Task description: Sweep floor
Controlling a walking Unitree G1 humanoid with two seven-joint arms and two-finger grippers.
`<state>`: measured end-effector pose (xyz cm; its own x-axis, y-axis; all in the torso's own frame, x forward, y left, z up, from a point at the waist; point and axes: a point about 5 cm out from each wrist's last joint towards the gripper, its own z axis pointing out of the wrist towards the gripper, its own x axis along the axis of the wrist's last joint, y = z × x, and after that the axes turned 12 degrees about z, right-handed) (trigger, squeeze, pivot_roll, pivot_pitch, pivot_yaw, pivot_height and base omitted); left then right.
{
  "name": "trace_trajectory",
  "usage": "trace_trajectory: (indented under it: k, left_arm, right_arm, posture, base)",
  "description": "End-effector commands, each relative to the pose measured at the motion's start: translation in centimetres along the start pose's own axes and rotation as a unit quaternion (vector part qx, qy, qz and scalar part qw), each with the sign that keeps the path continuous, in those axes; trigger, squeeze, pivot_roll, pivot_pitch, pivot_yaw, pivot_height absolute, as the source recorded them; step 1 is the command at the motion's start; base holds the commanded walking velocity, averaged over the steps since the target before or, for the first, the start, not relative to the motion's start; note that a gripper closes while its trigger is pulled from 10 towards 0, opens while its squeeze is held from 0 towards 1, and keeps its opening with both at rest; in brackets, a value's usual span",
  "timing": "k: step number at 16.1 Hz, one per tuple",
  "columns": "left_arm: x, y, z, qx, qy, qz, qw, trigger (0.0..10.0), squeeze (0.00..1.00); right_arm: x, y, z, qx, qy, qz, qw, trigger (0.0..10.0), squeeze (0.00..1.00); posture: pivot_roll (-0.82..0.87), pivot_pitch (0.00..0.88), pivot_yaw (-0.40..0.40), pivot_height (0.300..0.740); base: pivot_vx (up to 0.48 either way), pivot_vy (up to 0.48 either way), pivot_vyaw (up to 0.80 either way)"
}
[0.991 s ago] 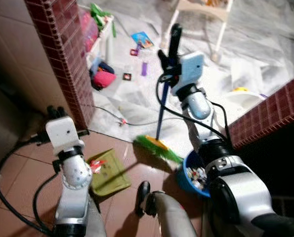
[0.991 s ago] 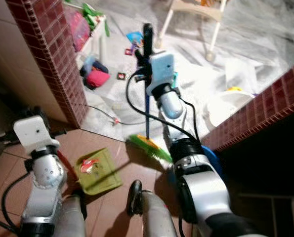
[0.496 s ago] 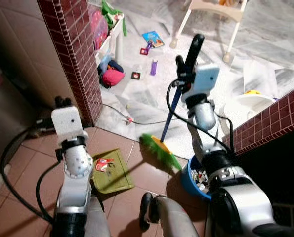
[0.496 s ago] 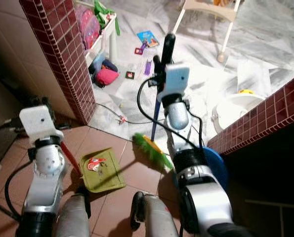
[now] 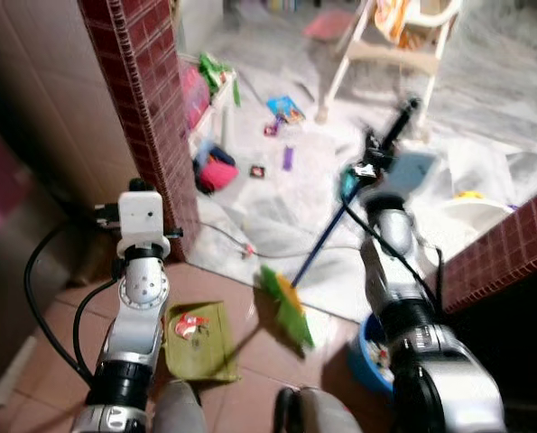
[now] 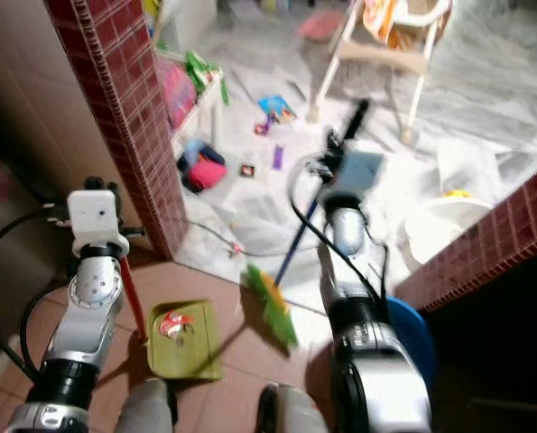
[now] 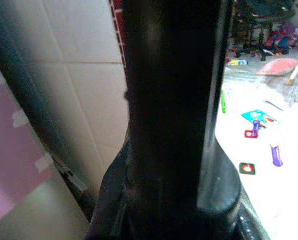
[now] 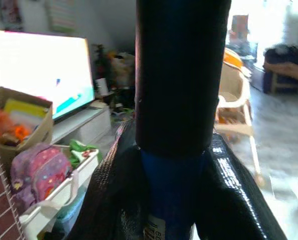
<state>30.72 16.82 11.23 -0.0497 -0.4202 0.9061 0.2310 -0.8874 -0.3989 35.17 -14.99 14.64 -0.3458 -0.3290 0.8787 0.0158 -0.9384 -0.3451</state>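
Beside the red brick pillar [image 5: 151, 108], raised upright and closed around a dark handle [image 7: 174, 115]: the left gripper [image 5: 134, 197], with the red shaft of the dustpan [image 6: 182, 338] dropping from it to the terracotta tiles just past the pillar's foot. Lying flat on those tiles, that green dustpan, carrying a scrap of red-and-white litter [image 6: 169, 323]. Further from the pillar, toward the white marble floor [image 5: 503, 126], held high and clamped on the black top of the blue broom handle [image 5: 336, 225]: the right gripper [image 5: 387, 149], blurred by motion. Slanting down from that grip back toward the pillar, the broom, ending in a green-and-yellow brush head [image 5: 284, 305] that rests at the edge between tiles and marble, just beside the dustpan but apart from it. Near the right arm's base, against the low brick wall [image 5: 503, 253], a blue bin [image 6: 412, 329] with mixed rubbish inside. Scattered on the marble beyond the pillar: a pink bag [image 5: 216, 171], a small purple object [image 5: 288, 159], a colourful booklet [image 5: 286, 109], and a black cable [image 5: 223, 236] trailing from the pillar's foot. Well apart from the pillar, at the far side of the room, a white high chair [image 6: 390, 41]. Seen along the right gripper's fingers [image 8: 229, 195], the blue shaft wedged tightly between them.
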Motion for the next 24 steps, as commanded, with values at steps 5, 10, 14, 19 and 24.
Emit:
trace_trajectory:
  k: [5, 10, 14, 19, 24]
  left_arm:
    - [0.6, 0.4, 1.5, -0.051, 0.039, 0.047, 0.997, 10.0, 0.00]
    - [-0.1, 1.0, 1.6, -0.078, 0.036, 0.058, 0.995, 10.0, 0.00]
    - [-0.6, 0.2, 1.2, -0.020, 0.018, 0.014, 1.000, 10.0, 0.00]
    - [-0.9, -0.2, -0.1, 0.005, 0.025, 0.000, 1.000, 10.0, 0.00]
    - [-1.2, -0.1, -0.4, 0.003, 0.023, 0.002, 1.000, 10.0, 0.00]
  right_arm:
    - [-1.8, 2.0, -4.4, -0.017, -0.027, 0.005, 0.999, 10.0, 0.00]
    - [-2.1, 0.8, -4.3, -0.001, -0.031, 0.000, 1.000, 10.0, 0.00]
    - [-2.1, -0.2, -4.3, 0.046, -0.045, -0.013, 0.998, 10.0, 0.00]
    - [-1.1, -0.7, -3.2, 0.076, -0.036, -0.040, 0.996, 10.0, 0.00]
    - [-0.8, -0.7, -3.0, 0.075, -0.038, -0.037, 0.996, 10.0, 0.00]
  posture:
    - [-0.01, 0.000, 0.061, 0.740]
    - [0.00, 0.000, 0.068, 0.740]
    - [-0.01, 0.000, 0.020, 0.740]
    - [-0.01, 0.000, -0.008, 0.740]
    - [-0.02, 0.000, -0.015, 0.740]
  base:
    - [0.000, 0.000, 0.00]
    - [0.000, 0.000, 0.00]
    - [0.000, 0.000, 0.00]
    - [0.225, 0.000, 0.10]
    - [0.450, 0.000, 0.10]
